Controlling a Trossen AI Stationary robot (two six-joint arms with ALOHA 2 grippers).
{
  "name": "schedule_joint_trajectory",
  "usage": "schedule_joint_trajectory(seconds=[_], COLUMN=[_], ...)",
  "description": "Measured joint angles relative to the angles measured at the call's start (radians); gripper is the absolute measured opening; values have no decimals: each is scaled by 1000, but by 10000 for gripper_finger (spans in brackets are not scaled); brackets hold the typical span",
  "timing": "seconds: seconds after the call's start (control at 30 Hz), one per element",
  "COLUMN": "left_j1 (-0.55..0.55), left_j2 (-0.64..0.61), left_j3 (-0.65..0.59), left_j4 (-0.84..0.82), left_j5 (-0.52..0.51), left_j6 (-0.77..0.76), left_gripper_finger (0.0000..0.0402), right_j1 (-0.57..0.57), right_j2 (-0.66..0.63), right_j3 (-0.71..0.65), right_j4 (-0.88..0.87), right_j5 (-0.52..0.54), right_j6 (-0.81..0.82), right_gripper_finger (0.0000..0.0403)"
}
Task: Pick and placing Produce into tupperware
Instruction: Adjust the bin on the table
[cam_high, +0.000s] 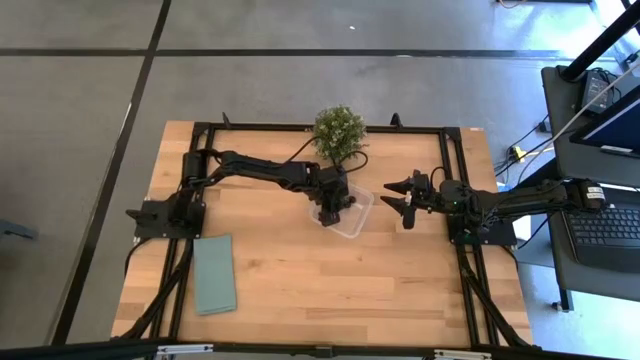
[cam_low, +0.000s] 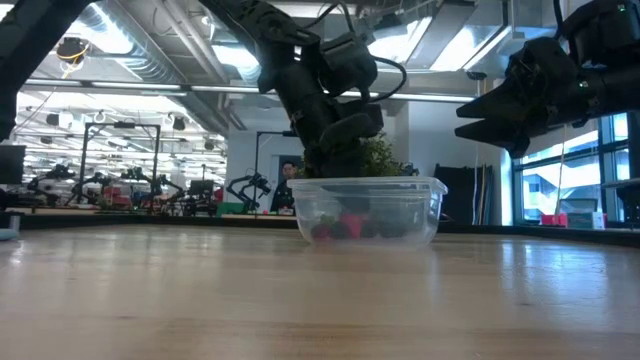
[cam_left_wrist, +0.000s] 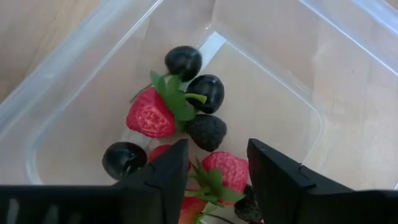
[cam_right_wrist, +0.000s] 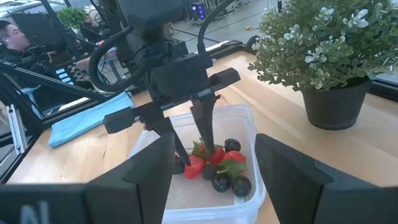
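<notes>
Left gripper (cam_left_wrist: 216, 177) nearest lens: fingers apart, empty, hanging inside tupperware (cam_high: 343, 217) directly above produce (cam_left_wrist: 180, 124). Red and dark berries clustered on container floor, mid-table, near potted plant (cam_high: 339, 133). Right gripper (cam_high: 402, 197) waits right of container, fingers spread, empty. Judgement: drop appears complete; lift straight up, avoid clipping rim or dragging container.

Beneath the left hand (cam_left_wrist: 214, 186), whose parted fingers (cam_left_wrist: 168, 180) look like matt black plastic, the tupperware (cam_left_wrist: 74, 68) is clear, smooth, lightly glossy plastic. Inside it, the produce (cam_left_wrist: 186, 118) mixes shiny dark berries, dimpled red strawberries and a rough, matt blackberry. The bench (cam_high: 300, 270) is pale, satin-smooth wood. The cloth (cam_high: 214, 273) well to the side looks soft and matt.
</notes>
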Motion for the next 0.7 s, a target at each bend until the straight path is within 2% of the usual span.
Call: schedule_joint_trajectory(seconds=[0.27, 0.53, 0.7], left_j1=[0, -4, -51], left_j2=[-21, -80, -79], left_j3=[0, 1, 0], left_j4=[1, -116, -220], left_j5=[-3, -50, -93], left_j6=[50, 120, 266], left_gripper_finger=[174, 185, 179], right_j1=[0, 0, 1], right_j2=[0, 0, 0], right_j3=[0, 0, 0], right_j4=[0, 2, 1], right_j5=[0, -6, -9], right_j6=[0, 1, 1], right_gripper_finger=[226, 226, 226])
